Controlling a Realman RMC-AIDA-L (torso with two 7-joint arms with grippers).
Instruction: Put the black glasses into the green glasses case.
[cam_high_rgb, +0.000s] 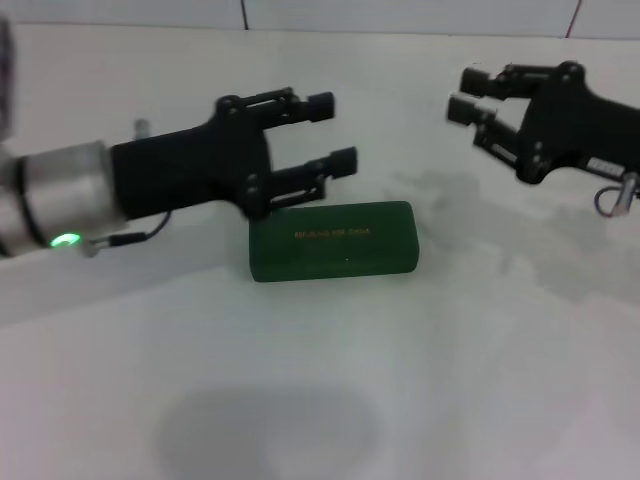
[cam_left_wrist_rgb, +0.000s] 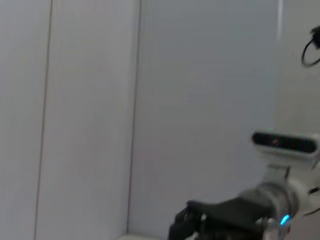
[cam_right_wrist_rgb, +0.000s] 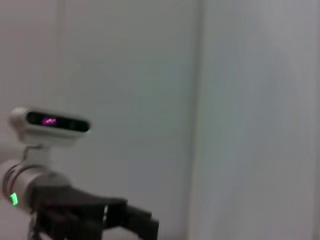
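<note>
The green glasses case (cam_high_rgb: 332, 241) lies closed on the white table in the head view, gold lettering on its lid. The black glasses are out of view. My left gripper (cam_high_rgb: 333, 133) hovers open high above the table, nothing between its fingers. Farther right, my right gripper (cam_high_rgb: 462, 95) hangs nearly closed above the table, apart from the case and empty. The left wrist view shows the right arm (cam_left_wrist_rgb: 235, 212) against a wall; the right wrist view shows the left arm (cam_right_wrist_rgb: 75, 207).
A white tabletop (cam_high_rgb: 320, 380) spreads all around the case. A tiled wall (cam_high_rgb: 400, 15) rises behind the table's far edge. No other objects show.
</note>
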